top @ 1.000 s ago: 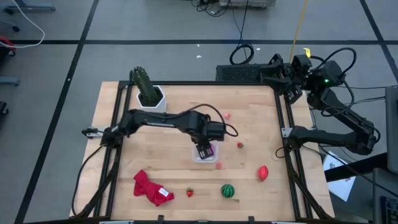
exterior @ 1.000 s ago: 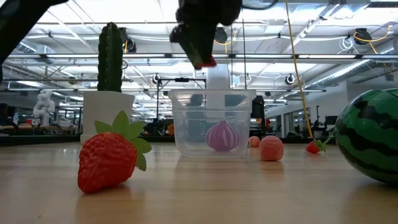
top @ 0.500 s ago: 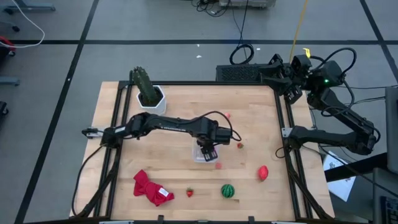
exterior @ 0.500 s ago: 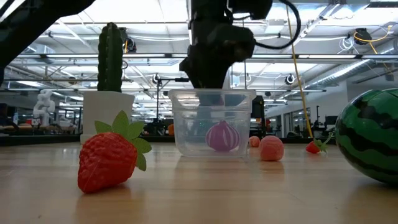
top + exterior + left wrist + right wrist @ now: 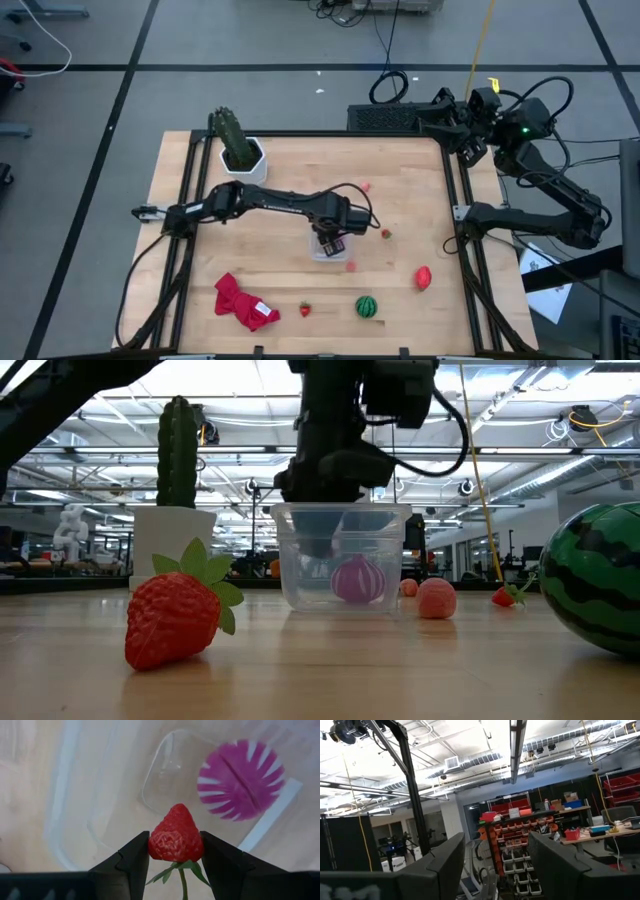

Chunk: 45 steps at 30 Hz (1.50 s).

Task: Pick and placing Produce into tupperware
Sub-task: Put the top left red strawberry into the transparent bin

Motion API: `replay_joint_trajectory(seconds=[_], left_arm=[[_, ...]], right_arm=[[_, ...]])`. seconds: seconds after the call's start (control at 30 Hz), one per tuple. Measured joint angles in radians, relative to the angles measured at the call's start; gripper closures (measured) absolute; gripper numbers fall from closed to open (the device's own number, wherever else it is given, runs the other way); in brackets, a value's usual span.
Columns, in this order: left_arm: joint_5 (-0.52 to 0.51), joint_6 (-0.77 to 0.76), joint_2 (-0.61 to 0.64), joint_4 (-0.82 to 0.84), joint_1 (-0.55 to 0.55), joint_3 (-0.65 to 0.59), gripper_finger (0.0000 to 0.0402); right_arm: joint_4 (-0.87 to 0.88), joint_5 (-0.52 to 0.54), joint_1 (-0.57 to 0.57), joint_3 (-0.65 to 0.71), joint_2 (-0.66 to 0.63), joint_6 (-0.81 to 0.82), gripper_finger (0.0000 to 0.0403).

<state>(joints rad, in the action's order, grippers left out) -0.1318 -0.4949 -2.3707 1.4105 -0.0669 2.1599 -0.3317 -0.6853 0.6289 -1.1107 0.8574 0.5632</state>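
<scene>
Left gripper (image 5: pixel 175 851) pinches a small strawberry (image 5: pixel 175 839) across its flanks at frame centre, over the tupperware (image 5: pixel 330 247) (purple ball (image 5: pixel 241 779) inside). Judged light, rigid, slick. Right gripper (image 5: pixel 495 865) parked, fingers apart, empty.

Right tool (image 5: pixel 495 865) points up into the room, fingers (image 5: pixel 447 862) apart, nothing between them. Beyond: ceiling trusses (image 5: pixel 470 762), shelving with red bins (image 5: pixel 520 827), possibly a workbench (image 5: pixel 592 835).
</scene>
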Motion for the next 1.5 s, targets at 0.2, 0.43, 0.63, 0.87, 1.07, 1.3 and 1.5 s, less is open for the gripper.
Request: replay_joint_trajectory(seconds=[0.2, 0.43, 0.63, 0.87, 1.07, 1.3, 1.5], left_arm=[[0.000, -0.007, 0.000, -0.012, -0.001, -0.014, 0.0231], [0.000, 0.001, 0.000, -0.073, -0.001, -0.014, 0.0231], [0.000, 0.014, 0.000, -0.078, -0.001, -0.014, 0.0231], [0.000, 0.012, 0.000, -0.078, -0.001, -0.014, 0.0231], [0.000, -0.005, 0.000, -0.077, -0.001, -0.014, 0.0231], [0.000, -0.008, 0.001, -0.072, -0.001, -0.014, 0.0230], [0.000, -0.019, 0.001, -0.047, -0.001, -0.014, 0.0208]], right_arm=[[0.000, 0.000, 0.000, 0.000, 0.000, -0.003, 0.0193], [0.000, 0.000, 0.000, 0.000, 0.000, -0.003, 0.0193], [0.000, 0.000, 0.000, 0.000, 0.000, -0.002, 0.0193], [0.000, 0.000, 0.000, 0.000, 0.000, -0.002, 0.0193], [0.000, -0.001, 0.000, 0.000, 0.000, 0.000, 0.0193], [0.000, -0.001, 0.000, 0.000, 0.000, 0.000, 0.0193], [0.000, -0.001, 0.000, 0.000, 0.000, 0.000, 0.0193]])
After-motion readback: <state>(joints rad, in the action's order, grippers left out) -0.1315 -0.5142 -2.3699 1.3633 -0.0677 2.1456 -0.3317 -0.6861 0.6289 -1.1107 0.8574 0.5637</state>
